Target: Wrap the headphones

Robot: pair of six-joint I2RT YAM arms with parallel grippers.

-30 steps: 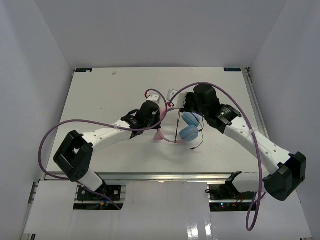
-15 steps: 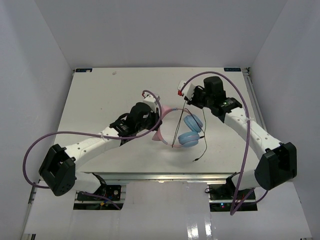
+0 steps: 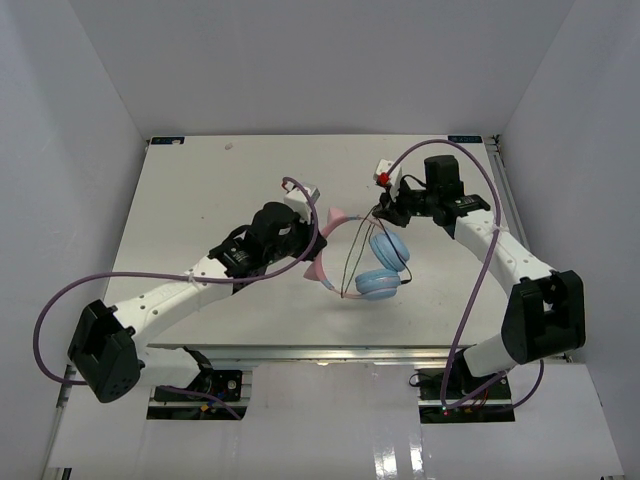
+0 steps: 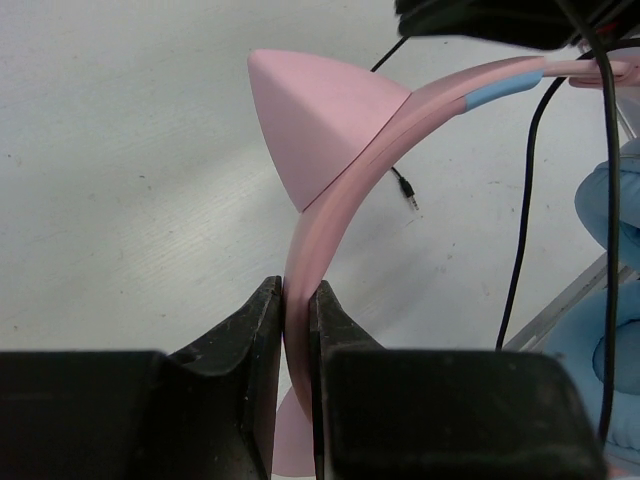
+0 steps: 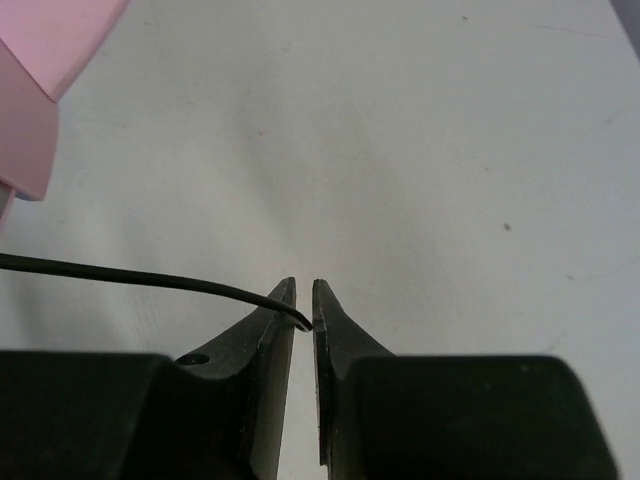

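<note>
Headphones [image 3: 365, 255]: mid-table, held up off the table [image 3: 200, 190] by the headband [image 4: 330, 190], cups [image 3: 377, 283] hanging on the right side.
Cord [image 5: 130, 278]: ran taut from the right gripper down across the cups and seemed to loop round the headband's arms; the number of turns could not be told.
Plug [image 4: 405, 187]: loose, beyond the headband, not tucked in.
Left gripper [image 4: 296, 300]: jaws narrow, clamped on the headband below the cat-ear point.
Right gripper [image 5: 305, 300]: jaws all but closed, pinching the cord at the tips, just beyond the headband's top.
Done: headphones steadied, cord in hand, wrapping apparently begun.
Left: likely more turns round the band, then the free end secured and both grips released.
</note>
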